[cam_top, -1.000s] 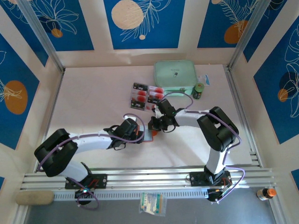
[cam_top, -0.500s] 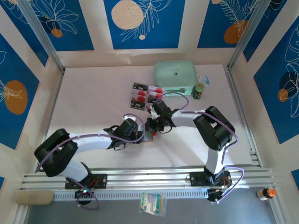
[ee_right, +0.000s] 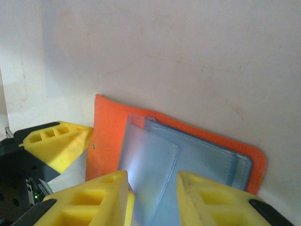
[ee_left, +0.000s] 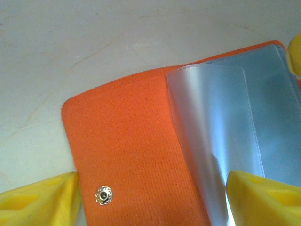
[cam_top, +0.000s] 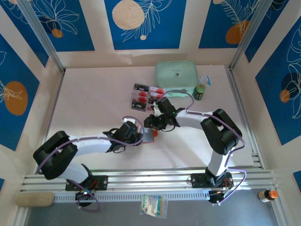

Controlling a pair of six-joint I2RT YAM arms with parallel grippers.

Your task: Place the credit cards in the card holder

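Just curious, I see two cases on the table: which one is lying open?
The small orange card holder, spread flat with its clear sleeves showing. The larger mint-green case at the back is shut.

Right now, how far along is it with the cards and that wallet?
Done: the card holder lies open, sleeves exposed. In hand: left claw and right claw at it, jaws apart, no card held. Remaining: the credit cards lie farther back, none visible in the sleeves.
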